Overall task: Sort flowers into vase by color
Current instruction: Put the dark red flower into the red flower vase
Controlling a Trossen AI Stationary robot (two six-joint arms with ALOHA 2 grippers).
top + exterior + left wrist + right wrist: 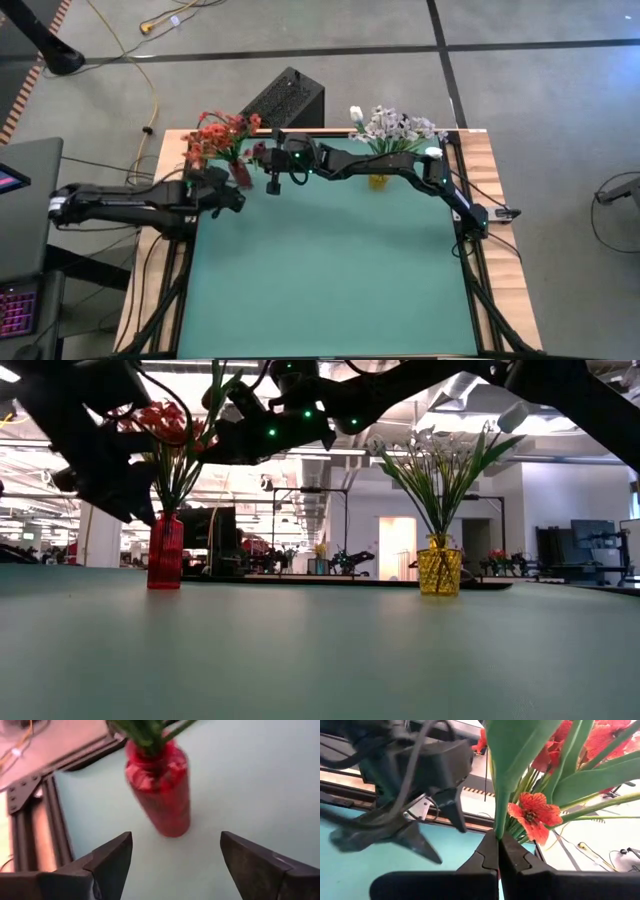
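Note:
A red vase [165,552] stands at the table's far left and holds orange-red flowers [215,135] by their stems. A yellow vase [440,570] at the far right holds white flowers [395,128]. My right gripper [498,845] reaches across the far side to the red vase's bunch and is shut on a green flower stem. Its blossom lies outside the wrist view. My left gripper [176,840] hangs open just near-left of the red vase [160,790], with nothing between its fingers. It also shows in the right wrist view [437,827]. My right gripper pinches the green stem [498,827] between its two fingertips, just below a broad leaf [517,750]. The fingers come nearly level from the table's right and lie across the stem. The stem stands upright above them; the fingers hide its lower end.
A black box [285,98] sits just beyond the table's far edge. Wooden side strips and black frame rails [30,820] border the green mat [330,270], which spreads out toward the near edge.

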